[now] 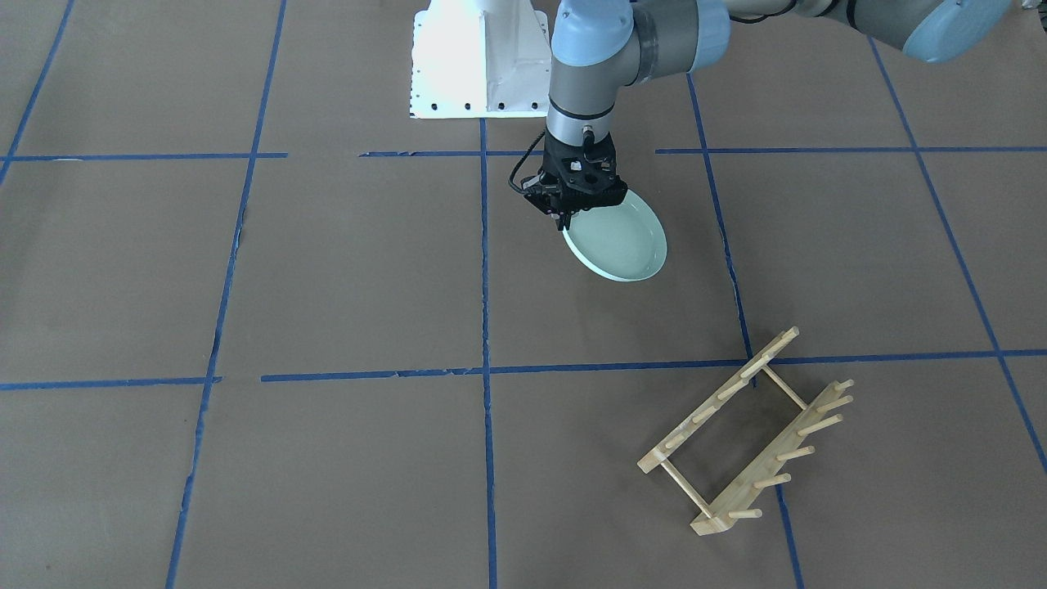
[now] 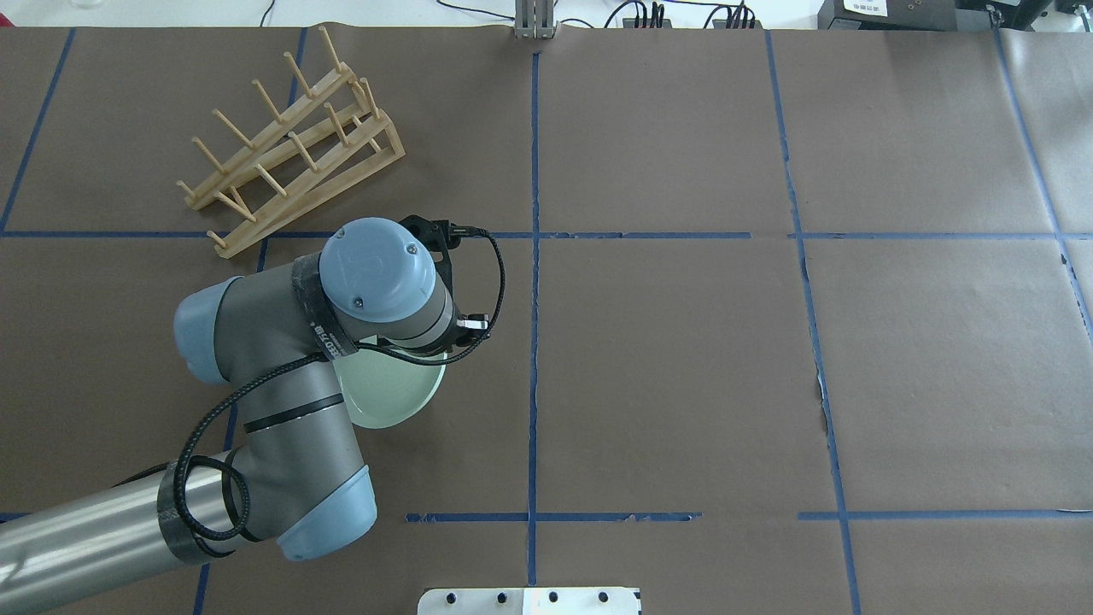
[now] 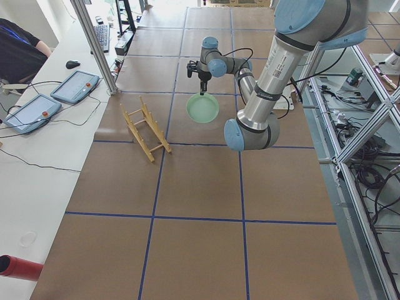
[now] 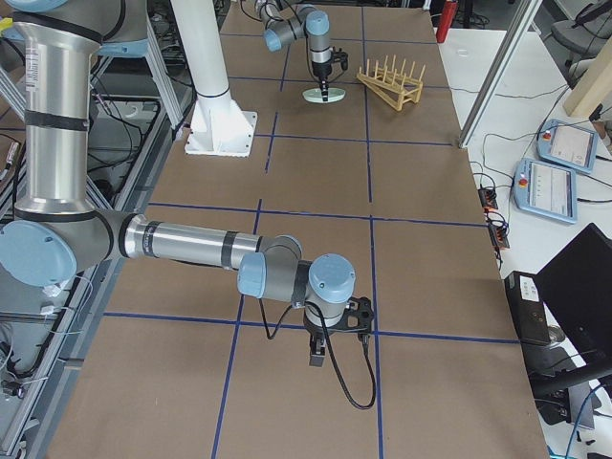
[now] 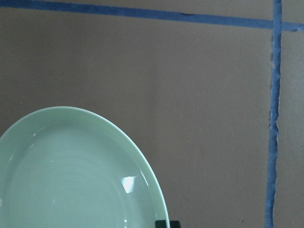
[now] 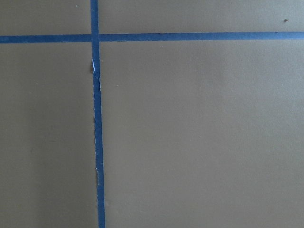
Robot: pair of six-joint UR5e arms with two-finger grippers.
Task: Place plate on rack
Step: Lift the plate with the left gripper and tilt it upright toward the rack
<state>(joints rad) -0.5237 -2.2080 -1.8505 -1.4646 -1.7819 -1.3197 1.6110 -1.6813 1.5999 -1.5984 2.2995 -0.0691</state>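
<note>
The pale mint-green plate (image 1: 623, 243) hangs tilted from my left gripper (image 1: 564, 218), which is shut on its rim near the robot's side. The plate also shows under the left wrist in the overhead view (image 2: 394, 395) and fills the lower left of the left wrist view (image 5: 71, 175), with a dark fingertip (image 5: 167, 223) at its edge. The wooden rack (image 1: 743, 434) stands apart from the plate, towards the far side of the table (image 2: 290, 145). My right gripper (image 4: 319, 356) shows only in the exterior right view, low over bare paper; I cannot tell whether it is open or shut.
Brown paper with blue tape lines (image 1: 484, 370) covers the table. The white robot base (image 1: 478, 65) stands at the robot's edge. Two tablets (image 3: 75, 86) and a red cylinder (image 3: 19, 267) lie on the side table beyond the rack.
</note>
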